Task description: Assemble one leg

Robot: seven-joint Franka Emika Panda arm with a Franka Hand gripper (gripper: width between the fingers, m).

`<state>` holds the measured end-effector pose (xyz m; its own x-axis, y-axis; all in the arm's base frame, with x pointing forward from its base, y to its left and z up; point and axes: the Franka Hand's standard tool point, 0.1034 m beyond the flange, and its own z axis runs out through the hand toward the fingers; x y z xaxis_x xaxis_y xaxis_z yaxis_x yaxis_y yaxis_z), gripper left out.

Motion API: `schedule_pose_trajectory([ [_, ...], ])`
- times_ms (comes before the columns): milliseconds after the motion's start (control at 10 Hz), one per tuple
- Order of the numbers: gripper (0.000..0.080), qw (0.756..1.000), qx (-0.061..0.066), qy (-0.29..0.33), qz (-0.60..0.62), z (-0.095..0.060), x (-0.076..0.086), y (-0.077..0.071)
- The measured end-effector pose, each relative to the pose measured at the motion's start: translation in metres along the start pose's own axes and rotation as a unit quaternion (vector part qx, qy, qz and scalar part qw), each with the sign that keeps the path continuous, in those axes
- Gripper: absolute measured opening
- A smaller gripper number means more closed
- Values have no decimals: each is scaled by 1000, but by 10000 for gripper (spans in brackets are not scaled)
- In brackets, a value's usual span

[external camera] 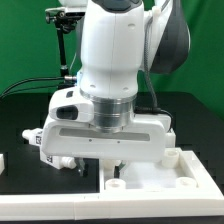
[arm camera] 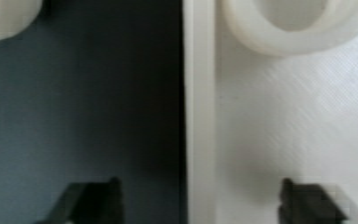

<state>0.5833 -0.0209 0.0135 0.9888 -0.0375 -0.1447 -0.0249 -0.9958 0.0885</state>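
Note:
My gripper [external camera: 100, 162] hangs low over the near-left corner of the large flat white panel [external camera: 160, 190]. In the wrist view the gripper [arm camera: 199, 200] is open and holds nothing. Its two black fingertips [arm camera: 91, 200] stand wide apart astride the panel's straight edge [arm camera: 190, 110], one over the black table and one over the panel. A round raised socket [arm camera: 304, 28] of the panel lies ahead of the fingers. A leg [external camera: 45, 142], white with black-and-white tags, lies on the table at the exterior view's left of the gripper body. A rounded white piece [arm camera: 5, 20] shows at the wrist view's corner; I cannot tell what it is.
The arm's white body [external camera: 115, 50] fills the middle of the exterior view and hides much of the table. A white L-shaped bar [external camera: 190, 158] borders the panel on the exterior view's right. A small white part [external camera: 3, 160] lies at the left edge. A dark stand [external camera: 65, 40] rises behind.

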Motion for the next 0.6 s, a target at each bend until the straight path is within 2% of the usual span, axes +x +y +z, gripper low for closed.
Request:
schedule_pose_trajectory([
  [100, 587, 1000, 0, 0, 0, 0, 0, 0],
  [200, 587, 1000, 2, -8, 0, -2, -3, 0],
  [300, 630, 1000, 7, -19, -1, -19, -11, -5],
  [400, 644, 1000, 13, -15, -10, -36, -24, -16],
  [600, 648, 998, -2, -10, -57, -54, -48, -40],
])
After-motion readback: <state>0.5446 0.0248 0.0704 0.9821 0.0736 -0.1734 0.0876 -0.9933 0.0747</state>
